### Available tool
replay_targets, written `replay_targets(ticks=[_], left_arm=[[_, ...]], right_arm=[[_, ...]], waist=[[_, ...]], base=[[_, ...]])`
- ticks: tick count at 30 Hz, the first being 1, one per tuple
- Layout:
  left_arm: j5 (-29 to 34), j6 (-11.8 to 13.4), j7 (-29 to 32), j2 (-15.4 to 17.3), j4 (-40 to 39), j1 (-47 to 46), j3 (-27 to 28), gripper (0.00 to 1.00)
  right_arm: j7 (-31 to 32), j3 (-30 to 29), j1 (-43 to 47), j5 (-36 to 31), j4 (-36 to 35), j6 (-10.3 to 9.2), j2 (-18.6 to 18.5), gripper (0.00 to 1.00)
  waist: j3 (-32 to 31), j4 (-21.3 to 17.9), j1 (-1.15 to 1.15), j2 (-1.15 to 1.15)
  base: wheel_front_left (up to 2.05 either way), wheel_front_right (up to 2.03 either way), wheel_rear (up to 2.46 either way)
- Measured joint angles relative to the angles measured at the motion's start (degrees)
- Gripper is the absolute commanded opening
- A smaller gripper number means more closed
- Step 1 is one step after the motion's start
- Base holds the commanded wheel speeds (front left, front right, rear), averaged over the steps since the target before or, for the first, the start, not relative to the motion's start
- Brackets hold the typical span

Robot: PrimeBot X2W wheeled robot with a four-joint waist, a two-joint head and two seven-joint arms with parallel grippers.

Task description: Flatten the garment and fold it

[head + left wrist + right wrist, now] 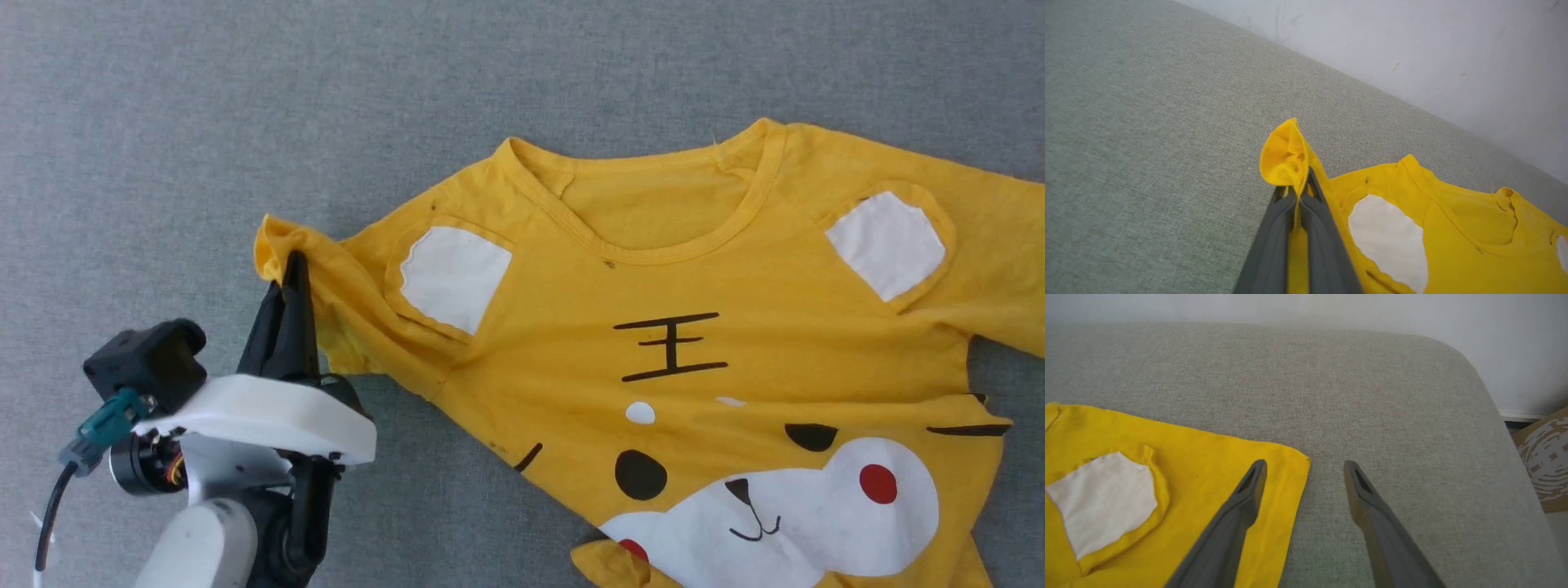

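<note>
The left hand point(294, 260) is seen at the near left of the grey fabric-covered surface point(163, 122). Its two dark fingers point(1274, 245) are pressed together on the hem of the T-shirt's left sleeve point(1284, 153), which is bunched into a small upright fold above the fingertips. The right hand point(1304, 464) is spread wide and grips nothing. One of its fingers is placed over the hem corner of the right sleeve point(1200, 457), the other over bare surface just beside it.

The yellow T-shirt point(735, 269) is laid face up to the right of the left hand, across the middle and right of the surface. Nearest lies the cartoon face with its white muzzle point(816, 506) and red dots, where a flap of cloth point(600, 563) is turned over; the lower hem is cut off by the frame. Further out come the black stripes point(671, 347), then the white ear patches point(453, 278), and farthest the neckline point(645, 253).

The collar-to-hem axis is judged to run far to near, slanted toward the near right, so the sleeve-to-sleeve line crosses left to right between the two hands. Wrinkles are gathered around the left armpit. The coming move is judged to turn on this: each sleeve lies nearest the hand on its own side, so a pull toward the left edge and a matching grip at the right would draw the shoulders flat. Beyond the far edge a pale wall point(1412, 49) is seen.
</note>
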Motion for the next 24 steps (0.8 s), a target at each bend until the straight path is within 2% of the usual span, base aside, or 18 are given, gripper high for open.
replay_targets(ticks=[5, 14, 15, 16, 17, 21, 24], left_arm=[[0.4, 0.0, 0.3, -0.1, -0.2, -1.6, -0.9, 0.0], [0.5, 0.0, 0.4, -0.2, 0.0, -2.2, -1.7, 0.0], [0.5, 0.0, 0.4, -0.2, 0.0, -2.3, -1.7, 0.0], [0.5, 0.0, 0.4, -0.2, 0.1, -2.3, -1.7, 0.0], [0.5, 0.0, 0.4, -0.3, 0.2, -2.4, -1.7, 0.0], [0.4, -0.4, 0.3, -0.5, 0.8, -2.5, -1.7, 0.0], [0.3, -1.3, -0.3, -0.4, 1.5, -3.4, -1.7, 0.0]], right_arm=[[2.7, 2.5, -1.1, 0.7, 3.9, 0.01, -4.3, 1.0], [4.0, 5.7, -3.4, 4.5, 7.6, -0.02, -6.1, 1.0], [4.7, 5.7, -3.6, 5.0, 7.8, -0.07, -6.2, 0.53], [5.2, 5.8, -3.8, 5.3, 7.9, -0.08, -6.2, 0.24], [5.5, 5.6, -3.8, 5.7, 8.1, -0.08, -6.1, 0.0], [5.9, 4.6, -4.4, 6.1, 8.9, 0.0, -4.4, 0.0], [3.8, 4.0, -4.8, 6.1, 9.0, 0.0, -3.0, 0.0]], waist=[[1.8, 0.0, 0.0, 0.0], [3.1, 1.7, 0.0, 0.0], [3.1, 1.8, 0.0, 0.0], [3.0, 1.9, 0.0, 0.0], [3.0, 2.0, 0.0, 0.0], [2.3, 2.2, 0.0, 0.0], [1.3, 2.2, 0.0, 0.0]], base=[[0.0, 0.0, 0.0], [0.0, 0.0, 0.0], [0.0, 0.0, 0.0], [0.0, 0.0, 0.0], [0.0, 0.0, 0.0], [0.0, 0.0, 0.0], [0.0, 0.0, 0.0]])
